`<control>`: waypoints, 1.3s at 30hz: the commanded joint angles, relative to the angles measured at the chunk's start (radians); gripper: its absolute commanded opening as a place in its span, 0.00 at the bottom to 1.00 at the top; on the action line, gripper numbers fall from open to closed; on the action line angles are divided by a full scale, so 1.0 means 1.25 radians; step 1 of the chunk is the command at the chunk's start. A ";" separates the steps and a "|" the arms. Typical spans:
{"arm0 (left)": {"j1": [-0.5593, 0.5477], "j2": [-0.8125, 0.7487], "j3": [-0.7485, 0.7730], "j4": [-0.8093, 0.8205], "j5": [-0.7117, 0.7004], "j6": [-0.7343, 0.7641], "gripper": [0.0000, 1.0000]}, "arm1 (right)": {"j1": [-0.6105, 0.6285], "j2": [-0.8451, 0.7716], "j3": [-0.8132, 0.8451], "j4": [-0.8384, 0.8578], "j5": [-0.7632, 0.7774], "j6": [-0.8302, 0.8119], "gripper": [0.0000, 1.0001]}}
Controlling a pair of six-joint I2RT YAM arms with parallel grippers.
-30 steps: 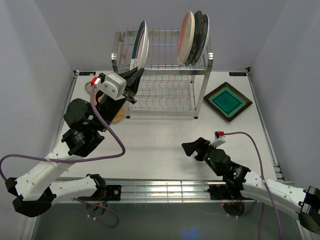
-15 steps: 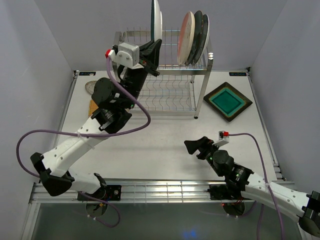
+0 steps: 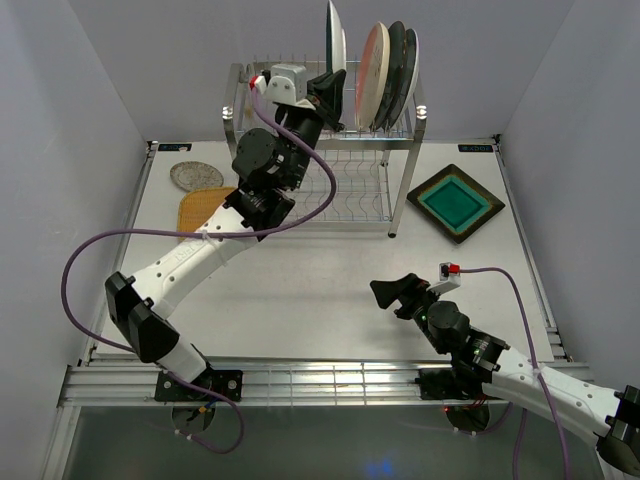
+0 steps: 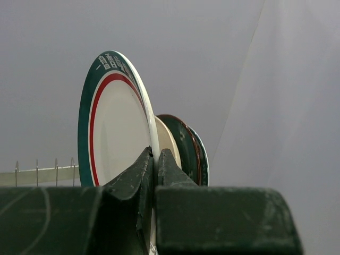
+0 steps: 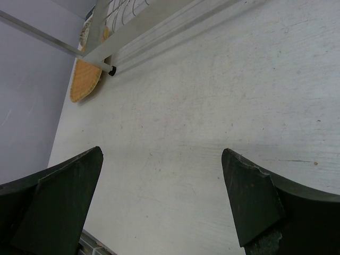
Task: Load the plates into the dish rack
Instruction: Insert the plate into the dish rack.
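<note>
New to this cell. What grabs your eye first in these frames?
The left pincer, raised to the dish rack's top tier, clamps the rim of a green-rimmed white plate held upright, just left of three plates standing in the slots. Right of the rack, a brown square plate with teal centre lies flat on the table. The right pincer hangs wide open low over the table's near side.

I see white Chinese-style characters on the plate [image 4: 119, 138]'s green rim but cannot read them, nor the sticker [image 3: 477, 148] on the table [image 3: 330, 290]
</note>
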 commanded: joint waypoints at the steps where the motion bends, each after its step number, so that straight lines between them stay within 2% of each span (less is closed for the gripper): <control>1: 0.032 -0.032 0.020 0.125 0.065 -0.047 0.00 | 0.003 0.003 -0.002 0.015 0.019 -0.008 0.98; 7: 0.054 0.005 0.066 0.117 0.105 -0.119 0.00 | 0.003 0.002 0.000 0.016 0.018 -0.008 0.98; 14: 0.056 0.057 0.130 0.092 0.089 -0.178 0.00 | 0.003 -0.003 -0.006 0.015 0.015 -0.006 0.98; 21: 0.058 0.094 0.152 0.085 0.064 -0.177 0.00 | 0.004 -0.008 -0.011 0.013 0.014 -0.006 0.98; 39: 0.070 0.140 0.118 0.096 0.018 -0.161 0.00 | 0.003 -0.006 -0.030 0.039 0.010 -0.005 0.98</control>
